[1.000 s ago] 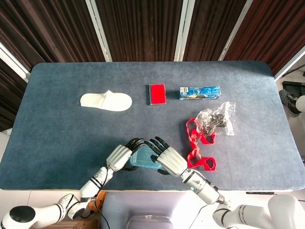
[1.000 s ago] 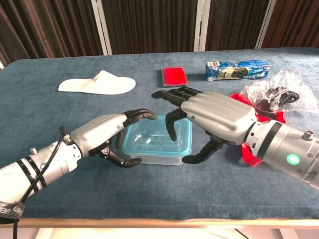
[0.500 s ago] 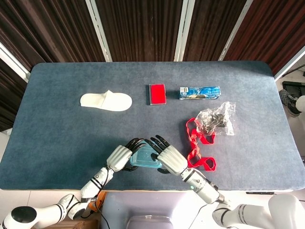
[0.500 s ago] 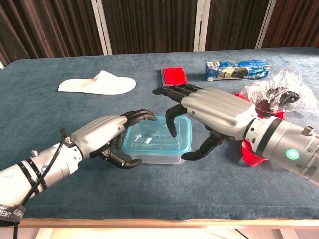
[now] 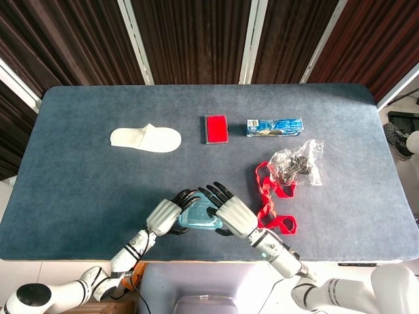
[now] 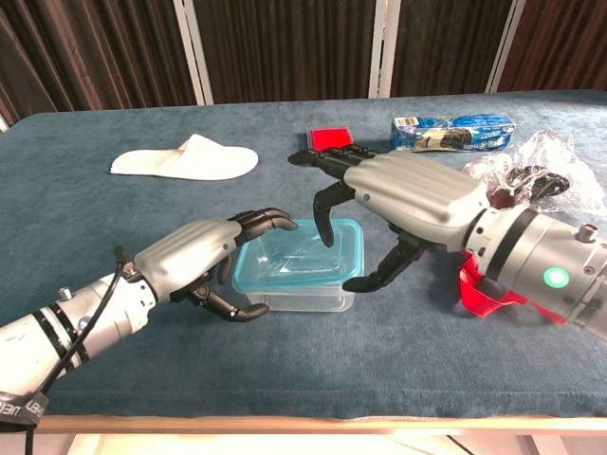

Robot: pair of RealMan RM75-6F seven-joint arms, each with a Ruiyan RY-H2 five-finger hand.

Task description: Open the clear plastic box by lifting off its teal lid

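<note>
The clear plastic box sits near the front edge of the surface, its teal lid still on. It is clasped at its left end by the left hand, apparently to steady it, while the right hand is prying up the lid's right edge.

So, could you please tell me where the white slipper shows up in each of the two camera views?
Head view: the white slipper lies on the table's left half, toward the far edge, toe pointing right.
Chest view: the slipper sits upper left, beyond the left hand.
Shared landmark: the red card lies to the slipper's right in both views.
</note>
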